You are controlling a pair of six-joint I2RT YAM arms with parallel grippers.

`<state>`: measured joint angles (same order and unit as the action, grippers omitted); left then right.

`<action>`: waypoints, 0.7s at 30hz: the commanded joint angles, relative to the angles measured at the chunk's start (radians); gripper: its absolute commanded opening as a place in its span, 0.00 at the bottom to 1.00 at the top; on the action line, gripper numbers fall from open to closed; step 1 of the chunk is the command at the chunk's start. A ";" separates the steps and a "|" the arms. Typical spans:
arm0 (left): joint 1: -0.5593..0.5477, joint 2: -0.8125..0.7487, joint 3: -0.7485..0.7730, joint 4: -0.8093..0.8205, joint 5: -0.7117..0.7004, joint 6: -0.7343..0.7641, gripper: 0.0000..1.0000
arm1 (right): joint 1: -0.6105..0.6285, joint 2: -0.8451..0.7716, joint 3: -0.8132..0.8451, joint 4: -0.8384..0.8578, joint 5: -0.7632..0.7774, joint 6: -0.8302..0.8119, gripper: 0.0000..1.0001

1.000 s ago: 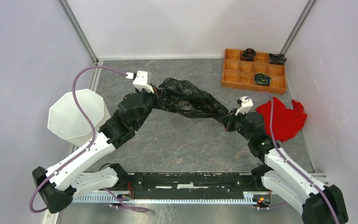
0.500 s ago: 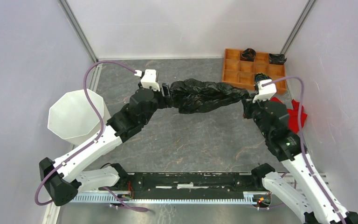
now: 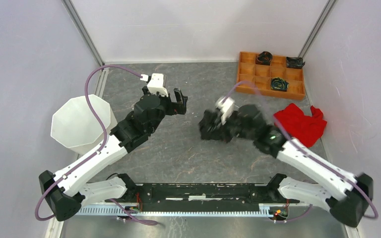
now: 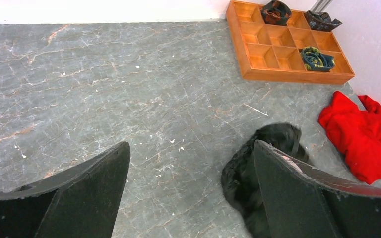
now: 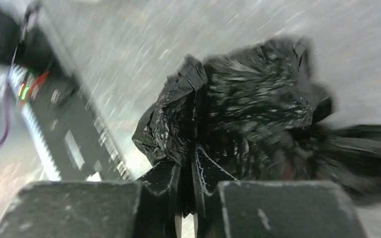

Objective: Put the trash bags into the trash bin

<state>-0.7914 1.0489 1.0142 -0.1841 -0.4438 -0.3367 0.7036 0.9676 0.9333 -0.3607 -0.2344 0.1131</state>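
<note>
With my right gripper [image 5: 186,173] I'm pinching the trash bag [image 5: 258,109], bunched just ahead for carrying; my left gripper [image 4: 191,146] is gaping empty.

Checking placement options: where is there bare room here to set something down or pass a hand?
Bare: the far stretch between the trash bin, the back wall and the orange tray; also the near middle between the left arm and right arm. Crowded: the right side, with the right gripper pinching the trash bag, then the red cloth.
</note>
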 commanded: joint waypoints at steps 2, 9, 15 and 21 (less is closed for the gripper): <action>0.004 0.009 0.015 0.035 -0.020 0.028 1.00 | 0.240 0.089 -0.213 0.226 -0.120 0.178 0.19; 0.004 0.062 0.039 0.016 0.052 0.013 1.00 | 0.275 0.056 -0.107 0.107 0.153 0.094 0.16; 0.004 0.061 0.039 0.013 0.042 0.016 1.00 | 0.275 0.079 0.143 0.083 0.406 -0.054 0.13; 0.004 -0.009 0.009 0.034 -0.035 0.024 1.00 | 0.275 0.077 0.249 0.180 0.530 -0.182 0.10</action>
<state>-0.7914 1.1133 1.0149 -0.1913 -0.4168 -0.3367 0.9775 1.0576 1.1381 -0.2516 0.1596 0.0448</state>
